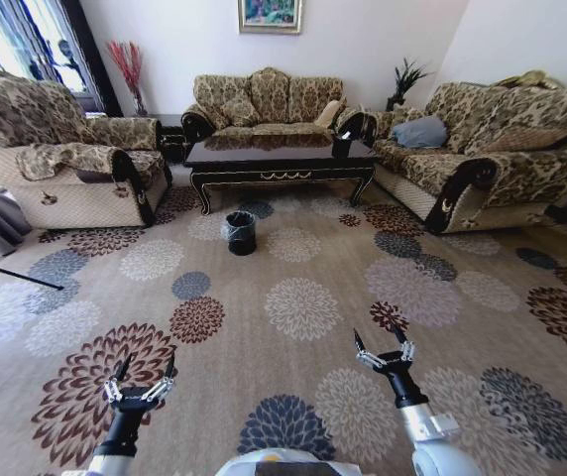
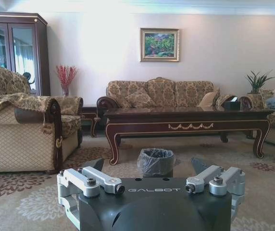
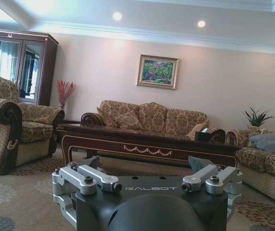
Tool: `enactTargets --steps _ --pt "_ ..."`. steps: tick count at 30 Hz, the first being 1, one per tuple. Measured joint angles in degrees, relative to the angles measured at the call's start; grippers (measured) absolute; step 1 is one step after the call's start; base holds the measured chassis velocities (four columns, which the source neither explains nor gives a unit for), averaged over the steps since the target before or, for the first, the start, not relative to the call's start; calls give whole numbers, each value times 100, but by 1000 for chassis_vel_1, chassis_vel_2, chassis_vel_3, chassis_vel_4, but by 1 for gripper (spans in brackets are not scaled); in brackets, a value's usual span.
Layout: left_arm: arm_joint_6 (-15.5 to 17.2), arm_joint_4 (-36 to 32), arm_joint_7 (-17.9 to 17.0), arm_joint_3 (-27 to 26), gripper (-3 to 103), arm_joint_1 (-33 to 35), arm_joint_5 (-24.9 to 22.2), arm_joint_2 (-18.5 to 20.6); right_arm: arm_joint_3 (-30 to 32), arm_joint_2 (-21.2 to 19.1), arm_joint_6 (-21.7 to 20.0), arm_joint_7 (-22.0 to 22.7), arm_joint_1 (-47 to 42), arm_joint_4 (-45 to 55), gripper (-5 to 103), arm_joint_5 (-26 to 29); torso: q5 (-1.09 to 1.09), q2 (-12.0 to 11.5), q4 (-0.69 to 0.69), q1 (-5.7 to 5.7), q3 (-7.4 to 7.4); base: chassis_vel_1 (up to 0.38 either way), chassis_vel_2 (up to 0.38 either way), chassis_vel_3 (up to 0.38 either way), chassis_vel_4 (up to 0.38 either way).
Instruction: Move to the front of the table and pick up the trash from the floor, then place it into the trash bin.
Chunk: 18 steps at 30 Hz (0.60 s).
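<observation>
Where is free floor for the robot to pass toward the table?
The carpet is bare between both end effectors, left and right, and the trash bin. Nearer the table, armchair and right sofa narrow the way.

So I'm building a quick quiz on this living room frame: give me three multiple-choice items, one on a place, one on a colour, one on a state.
1. Where is the trash bin?
A. on the carpet in front of the table
B. on top of the table
C. beside the painting

2. What colour are the dried stems in the vase?
A. blue
B. red
C. yellow

3. How are the left hand and the right hand?
A. both open and empty
B. both shut on trash
C. one is holding the bin

Key: 1 A, the bin stands on the floral carpet before the table's long side. 2 B, the stems by the cabinet are red. 3 A, both sets of fingers are spread above the carpet with nothing between them.
</observation>
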Motion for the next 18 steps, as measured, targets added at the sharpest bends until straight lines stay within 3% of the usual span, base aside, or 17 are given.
enactTargets --steps 18 --pt "0 0 0 0 100 0 0 0 0 0 0 0 0 0 100 0 0 423 0 154 269 0 0 0 0"
